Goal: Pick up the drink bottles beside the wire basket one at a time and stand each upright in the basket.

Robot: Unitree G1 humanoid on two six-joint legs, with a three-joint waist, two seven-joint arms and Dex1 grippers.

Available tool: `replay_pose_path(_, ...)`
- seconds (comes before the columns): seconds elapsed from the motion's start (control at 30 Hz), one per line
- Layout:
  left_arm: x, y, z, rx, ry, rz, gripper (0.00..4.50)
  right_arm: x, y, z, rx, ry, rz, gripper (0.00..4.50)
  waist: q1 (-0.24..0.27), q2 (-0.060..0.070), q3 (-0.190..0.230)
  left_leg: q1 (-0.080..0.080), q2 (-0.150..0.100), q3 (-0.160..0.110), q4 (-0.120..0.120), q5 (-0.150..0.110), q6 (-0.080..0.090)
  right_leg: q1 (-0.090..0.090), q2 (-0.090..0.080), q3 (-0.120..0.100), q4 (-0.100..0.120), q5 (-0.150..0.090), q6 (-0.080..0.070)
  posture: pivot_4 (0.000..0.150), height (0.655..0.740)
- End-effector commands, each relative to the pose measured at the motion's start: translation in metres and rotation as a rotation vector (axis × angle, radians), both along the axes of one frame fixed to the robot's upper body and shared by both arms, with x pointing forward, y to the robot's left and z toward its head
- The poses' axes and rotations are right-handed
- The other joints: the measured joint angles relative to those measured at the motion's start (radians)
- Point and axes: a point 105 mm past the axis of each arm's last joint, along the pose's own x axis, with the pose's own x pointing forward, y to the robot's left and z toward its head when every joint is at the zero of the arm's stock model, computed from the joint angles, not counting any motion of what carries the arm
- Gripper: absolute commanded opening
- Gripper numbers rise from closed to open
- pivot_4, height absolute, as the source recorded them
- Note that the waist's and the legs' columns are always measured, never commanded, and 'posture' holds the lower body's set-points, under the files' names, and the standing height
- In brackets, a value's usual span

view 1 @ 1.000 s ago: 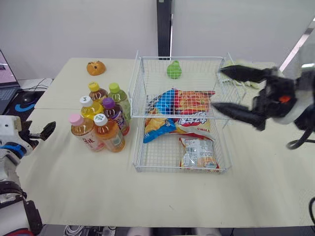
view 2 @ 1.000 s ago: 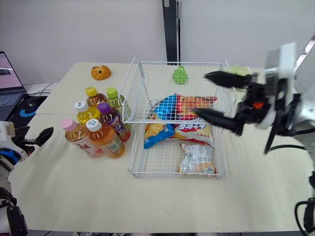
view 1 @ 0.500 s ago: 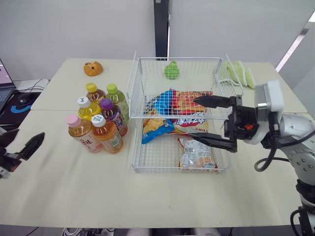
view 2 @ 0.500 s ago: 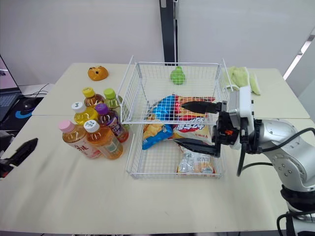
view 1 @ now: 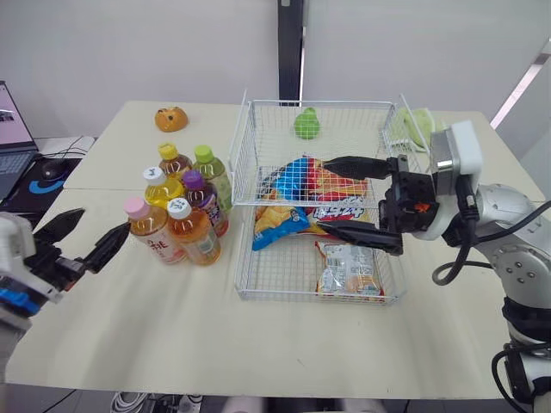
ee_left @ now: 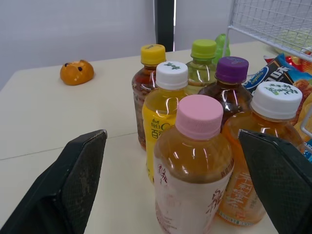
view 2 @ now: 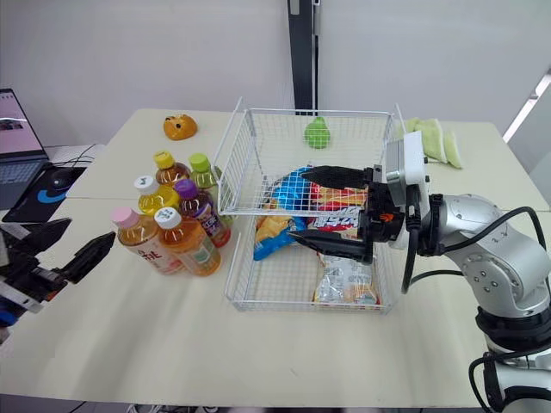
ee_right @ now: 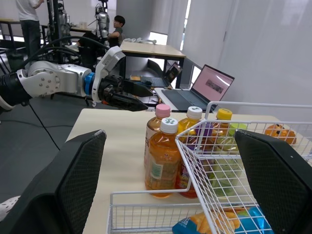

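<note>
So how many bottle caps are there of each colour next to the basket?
White caps: 2
Yellow cap: 1
Green cap: 1
Purple cap: 1
Pink cap: 1
Total: 6

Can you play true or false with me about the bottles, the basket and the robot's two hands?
1. Six bottles stand beside the wire basket. True.
2. The left gripper is holding the pink-capped bottle. False: it is open and apart from the bottle.
3. One bottle stands inside the basket. False: the basket holds snack bags and a green toy, no bottle.
4. The right gripper is open over the basket. True.
</note>
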Motion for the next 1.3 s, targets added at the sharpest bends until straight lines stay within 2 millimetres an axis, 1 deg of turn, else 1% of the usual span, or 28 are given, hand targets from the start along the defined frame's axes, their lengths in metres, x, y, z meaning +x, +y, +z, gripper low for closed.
replay_pose_path(0.03, 0.006, -0.004, 0.004, 0.017, -0.036, -0.011, 4.49, -0.006, 0.000, 0.011, 0.012, -0.049, -0.001, 4.50, -0.003, 0.000, 0.000, 0.000, 0.000, 0.000, 0.000, 0.000, 0.000, 0.000, 0.000, 0.000, 0.000, 0.000, 0.000, 0.150, 0.7400)
replay_pose_path(0.27, 0.022, -0.010, 0.001, 0.022, -0.042, -0.033, 4.49, -0.009, 0.003, 0.012, 0.008, -0.053, 0.003, 4.50, -0.006, 0.000, 0.000, 0.000, 0.000, 0.000, 0.000, 0.000, 0.000, 0.000, 0.000, 0.000, 0.000, 0.000, 0.000, 0.150, 0.7400)
replay_pose_path(0.4, 0.026, -0.013, -0.001, 0.020, -0.044, -0.045, 4.49, -0.008, 0.002, 0.016, 0.008, -0.057, -0.004, 4.50, -0.006, 0.000, 0.000, 0.000, 0.000, 0.000, 0.000, 0.000, 0.000, 0.000, 0.000, 0.000, 0.000, 0.000, 0.000, 0.150, 0.7400)
replay_pose_path(0.5, 0.027, -0.015, -0.003, 0.018, -0.042, -0.052, 3.94, -0.008, 0.002, 0.019, 0.008, -0.059, -0.005, 4.50, -0.006, 0.000, 0.000, 0.000, 0.000, 0.000, 0.000, 0.000, 0.000, 0.000, 0.000, 0.000, 0.000, 0.000, 0.000, 0.150, 0.7400)
replay_pose_path(0.53, 0.027, -0.016, -0.003, 0.017, -0.042, -0.053, 3.70, -0.008, 0.002, 0.019, 0.009, -0.059, -0.005, 4.50, -0.006, 0.000, 0.000, 0.000, 0.000, 0.000, 0.000, 0.000, 0.000, 0.000, 0.000, 0.000, 0.000, 0.000, 0.000, 0.150, 0.7400)
replay_pose_path(0.77, 0.024, -0.017, -0.009, 0.019, -0.021, -0.050, 1.60, -0.005, 0.001, 0.023, 0.014, -0.073, -0.013, 4.50, -0.006, 0.000, 0.000, 0.000, 0.000, 0.000, 0.000, 0.000, 0.000, 0.000, 0.000, 0.000, 0.000, 0.000, 0.000, 0.150, 0.7400)
replay_pose_path(0.8, 0.023, -0.017, -0.009, 0.019, -0.022, -0.048, 1.38, -0.005, 0.002, 0.023, 0.012, -0.075, -0.011, 4.50, -0.006, 0.000, 0.000, 0.000, 0.000, 0.000, 0.000, 0.000, 0.000, 0.000, 0.000, 0.000, 0.000, 0.000, 0.000, 0.150, 0.7400)
replay_pose_path(0.93, 0.022, -0.015, -0.003, 0.009, -0.046, -0.038, 1.37, -0.005, 0.002, 0.020, -0.007, -0.074, -0.001, 4.50, -0.006, 0.000, 0.000, 0.000, 0.000, 0.000, 0.000, 0.000, 0.000, 0.000, 0.000, 0.000, 0.000, 0.000, 0.000, 0.150, 0.7400)
replay_pose_path(1.0, 0.021, -0.016, 0.002, 0.013, -0.058, -0.047, 1.37, -0.006, 0.002, 0.018, -0.012, -0.072, 0.004, 4.50, -0.006, 0.000, 0.000, 0.000, 0.000, 0.000, 0.000, 0.000, 0.000, 0.000, 0.000, 0.000, 0.000, 0.000, 0.000, 0.150, 0.7400)
replay_pose_path(1.13, 0.015, -0.014, 0.039, 0.000, -0.101, -0.095, 1.37, -0.012, 0.004, 0.017, -0.018, -0.055, 0.041, 4.50, -0.007, -0.001, 0.001, -0.001, 0.000, 0.000, 0.000, 0.000, 0.000, -0.001, 0.000, 0.000, 0.000, 0.000, 0.000, 0.150, 0.7400)
replay_pose_path(1.3, 0.006, -0.007, 0.078, 0.009, -0.077, -0.175, 1.37, -0.012, 0.006, 0.018, -0.008, -0.049, 0.052, 4.50, -0.008, -0.003, 0.002, -0.002, 0.000, -0.001, 0.000, 0.000, -0.001, -0.002, 0.000, -0.001, -0.001, 0.000, 0.000, 0.150, 0.7400)
